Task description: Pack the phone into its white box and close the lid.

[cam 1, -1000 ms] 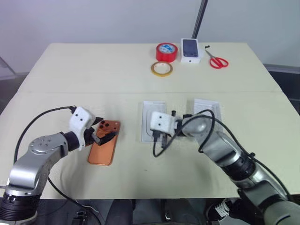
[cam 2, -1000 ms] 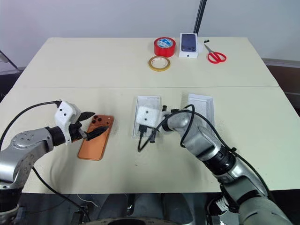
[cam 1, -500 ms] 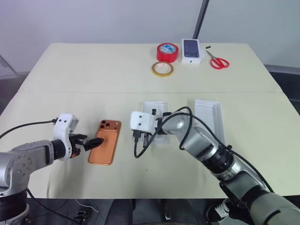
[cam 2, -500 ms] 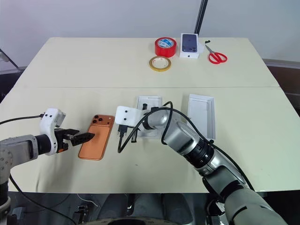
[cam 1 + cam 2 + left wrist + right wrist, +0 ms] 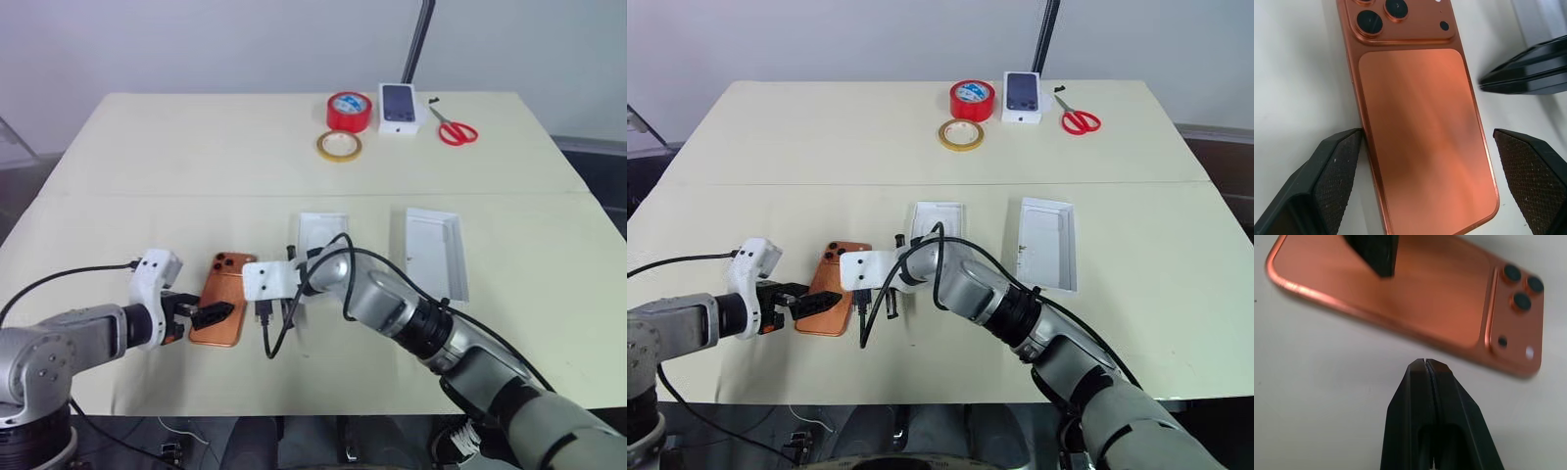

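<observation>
Cream table, both our arms closing on the phone.

Head views: our right gripper has swung from the white box to the phone's 3 o'clock edge, fingers pressed together, empty.
Left wrist view: our left gripper straddles it, spread wide, not yet gripping.

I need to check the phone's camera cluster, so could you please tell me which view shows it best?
The right wrist view: the phone lies close, its whole cluster visible. The left wrist view crops the cluster at the frame's edge; both eye views show it small.
</observation>
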{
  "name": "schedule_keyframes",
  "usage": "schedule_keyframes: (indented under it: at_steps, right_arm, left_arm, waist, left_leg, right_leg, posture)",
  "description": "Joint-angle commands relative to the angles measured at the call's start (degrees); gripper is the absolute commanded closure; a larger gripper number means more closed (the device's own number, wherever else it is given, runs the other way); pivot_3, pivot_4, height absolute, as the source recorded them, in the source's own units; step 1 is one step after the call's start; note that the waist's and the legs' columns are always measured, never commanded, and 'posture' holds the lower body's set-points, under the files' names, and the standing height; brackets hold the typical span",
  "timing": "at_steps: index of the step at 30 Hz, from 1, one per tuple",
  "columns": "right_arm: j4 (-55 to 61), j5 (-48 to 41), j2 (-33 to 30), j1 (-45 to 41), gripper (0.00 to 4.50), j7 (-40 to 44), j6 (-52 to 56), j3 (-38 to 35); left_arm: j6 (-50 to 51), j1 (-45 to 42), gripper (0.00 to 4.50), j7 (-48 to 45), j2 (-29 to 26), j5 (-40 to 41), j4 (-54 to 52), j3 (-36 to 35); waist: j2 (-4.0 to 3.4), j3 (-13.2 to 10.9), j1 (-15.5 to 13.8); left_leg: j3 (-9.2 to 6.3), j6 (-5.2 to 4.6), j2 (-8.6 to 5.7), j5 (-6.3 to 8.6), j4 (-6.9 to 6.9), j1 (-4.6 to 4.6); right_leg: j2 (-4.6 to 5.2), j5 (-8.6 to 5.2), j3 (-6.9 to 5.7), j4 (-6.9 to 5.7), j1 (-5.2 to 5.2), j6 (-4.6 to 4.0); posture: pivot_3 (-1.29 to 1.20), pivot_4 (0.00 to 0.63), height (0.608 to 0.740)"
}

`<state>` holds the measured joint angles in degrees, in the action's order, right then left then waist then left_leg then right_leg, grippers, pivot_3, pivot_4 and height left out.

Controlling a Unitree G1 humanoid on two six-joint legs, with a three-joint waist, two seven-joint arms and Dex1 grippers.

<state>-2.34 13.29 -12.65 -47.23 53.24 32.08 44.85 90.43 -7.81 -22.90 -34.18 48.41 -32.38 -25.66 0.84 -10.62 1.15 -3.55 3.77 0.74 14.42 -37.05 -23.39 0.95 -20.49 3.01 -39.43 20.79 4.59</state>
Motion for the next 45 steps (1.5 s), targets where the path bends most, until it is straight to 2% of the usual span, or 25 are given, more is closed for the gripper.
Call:
schedule_keyframes:
  at_steps: [1,9,19,27,31,38,45]
  right_arm:
    - [0.4,0.7,1.0,-0.2,4.46,0.1,-0.5,-0.2]
    - [1.5,1.3,0.7,0.6,4.46,0.0,0.5,-2.2]
    - [2.7,2.3,0.9,2.1,4.46,0.2,1.2,-2.5]
    - [3.3,3.8,0.8,2.7,4.46,0.8,0.7,-1.7]
    - [3.3,4.2,1.0,2.8,4.46,1.0,0.4,-1.6]
    - [3.3,4.9,1.4,3.2,4.46,1.5,0.5,-2.0]
    - [3.4,5.4,1.5,3.5,4.46,1.7,0.6,-2.3]
  left_arm:
    - [2.1,0.3,0.0,0.4,2.8,5.3,-0.6,4.6]
    - [2.1,-2.5,0.0,4.6,7.0,12.9,3.0,2.8]
    - [2.1,-4.3,0.0,11.1,6.8,20.7,8.3,-0.4]
    - [2.1,-4.7,0.0,16.2,5.7,25.4,7.2,1.2]
    - [1.8,-7.0,0.0,19.7,7.3,29.8,8.5,-0.8]
    - [-2.7,-5.2,0.0,28.1,6.7,39.2,10.6,0.9]
    - [-13.7,-1.9,0.0,39.2,2.0,52.2,13.3,6.8]
  waist:
    - [-0.02,0.1,-0.2]
    - [-0.03,0.1,-0.6]
    - [-0.03,0.1,-0.5]
    - [-0.03,0.1,-0.5]
    - [-0.03,0.1,-0.5]
    - [-0.02,0.1,-0.4]
    - [-0.02,0.1,-0.5]
  left_leg:
    - [-0.02,0.0,-0.01,0.0,0.0,0.02]
    - [-0.12,0.0,-0.12,0.0,-0.02,0.05]
    - [-0.24,0.0,-0.17,0.0,-0.02,0.06]
    - [-0.27,0.01,-0.18,0.0,-0.02,0.06]
    - [-0.27,0.01,-0.18,-0.01,-0.02,0.06]
    - [-0.31,0.03,-0.18,-0.02,-0.01,0.05]
    - [-0.33,0.04,-0.18,-0.02,-0.01,0.05]
  right_leg:
    - [0.01,0.0,0.0,0.02,-0.02,0.0]
    - [0.12,0.0,-0.08,0.06,-0.15,0.0]
    - [0.14,0.0,-0.17,0.1,-0.22,0.01]
    - [0.15,0.0,-0.19,0.12,-0.24,0.01]
    - [0.15,0.0,-0.19,0.12,-0.24,0.01]
    - [0.15,0.0,-0.22,0.13,-0.24,0.01]
    - [0.16,0.0,-0.22,0.15,-0.24,0.01]
  posture:
    - [0.0,0.15,0.74]
    - [0.0,0.15,0.74]
    - [0.0,0.15,0.74]
    - [0.0,0.15,0.74]
    - [0.0,0.15,0.74]
    - [0.0,0.15,0.74]
    - [0.0,0.15,0.74]
